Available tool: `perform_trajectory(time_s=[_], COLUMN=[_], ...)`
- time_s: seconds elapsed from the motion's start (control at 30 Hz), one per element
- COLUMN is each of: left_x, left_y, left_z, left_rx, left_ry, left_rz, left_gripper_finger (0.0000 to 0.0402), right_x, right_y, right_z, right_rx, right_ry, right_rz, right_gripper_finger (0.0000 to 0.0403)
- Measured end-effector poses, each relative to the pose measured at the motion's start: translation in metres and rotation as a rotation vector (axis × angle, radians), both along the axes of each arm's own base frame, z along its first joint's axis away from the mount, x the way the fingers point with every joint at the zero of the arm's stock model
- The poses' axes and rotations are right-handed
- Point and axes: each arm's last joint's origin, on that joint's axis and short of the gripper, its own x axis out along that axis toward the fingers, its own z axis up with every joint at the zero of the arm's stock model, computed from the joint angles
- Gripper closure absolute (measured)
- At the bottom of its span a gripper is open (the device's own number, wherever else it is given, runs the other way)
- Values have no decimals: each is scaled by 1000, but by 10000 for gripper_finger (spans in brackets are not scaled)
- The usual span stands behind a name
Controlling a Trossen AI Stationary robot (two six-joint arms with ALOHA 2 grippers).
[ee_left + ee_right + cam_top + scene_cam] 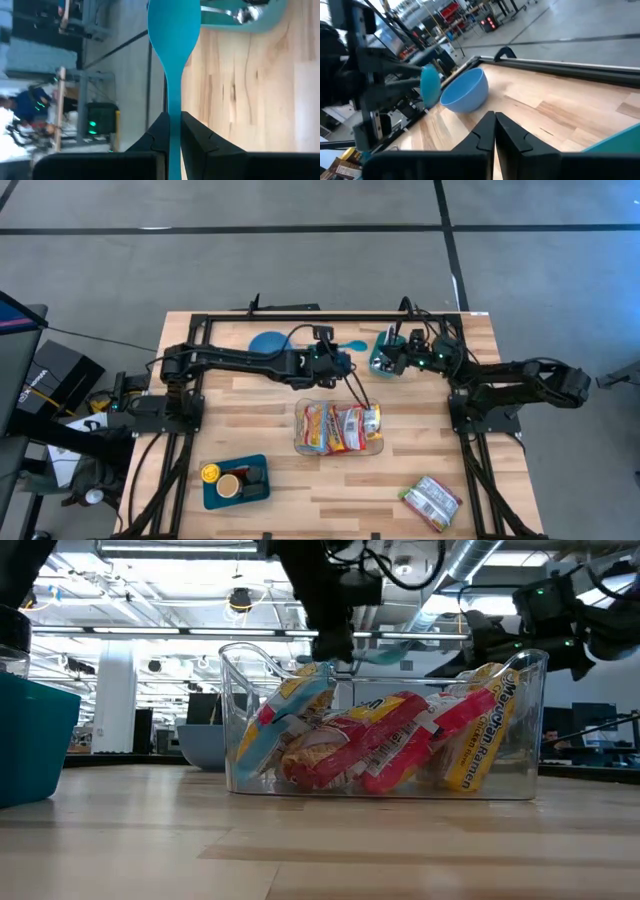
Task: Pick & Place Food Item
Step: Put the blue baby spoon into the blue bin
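The left gripper point(170, 131) is clamped on the handle of a teal spoon point(172, 35), holding it level above the desk's far edge, between the blue bowl point(268, 342) and the teal cup point(384, 362). The right gripper point(494, 131) is closed on nothing and hangs by the cup near the far right corner. The food itself sits untouched: ramen packs point(338, 427) fill the clear bin point(300, 448) at the desk's middle, and one more pack point(432, 501) lies alone near the near right corner. A teal tray point(212, 490) with small items rests at the near left corner.

My reading is that the spoon is mid-carry, probably toward the cup or the bowl; which one I cannot tell. The next move calls for the right gripper to open and take the spoon from the left.

Only the left wrist view shows the grip on the handle plainly, plus a metal utensil point(235, 13) lying in the cup. The right wrist view shows the bowl and spoon side on, close together. The low view alone reads the pack labels and shows the packs leaning inside the bin. The high view alone shows the lone pack.
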Motion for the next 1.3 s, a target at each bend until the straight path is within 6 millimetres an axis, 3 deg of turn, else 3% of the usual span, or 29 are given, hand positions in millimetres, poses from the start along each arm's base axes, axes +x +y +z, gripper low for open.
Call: perform_trajectory(time_s=[0.23,0.57,0.8,1.3], left_x=[6,6,8,12], left_y=[0,1,1,-1], left_z=[-17,-17,-15,-12], left_rx=[79,216,282,304], left_ry=[183,401,490,466], left_rz=[-92,-204,-271,-297], left_gripper_finger=[383,382,381,381], right_x=[13,30,44,51], right_y=[-9,-17,-11,0], right_z=[13,38,56,61], right_rx=[46,80,61,38], right_ry=[70,192,284,318], right_rz=[0,26,102,165], right_gripper_finger=[374,367,350,233])
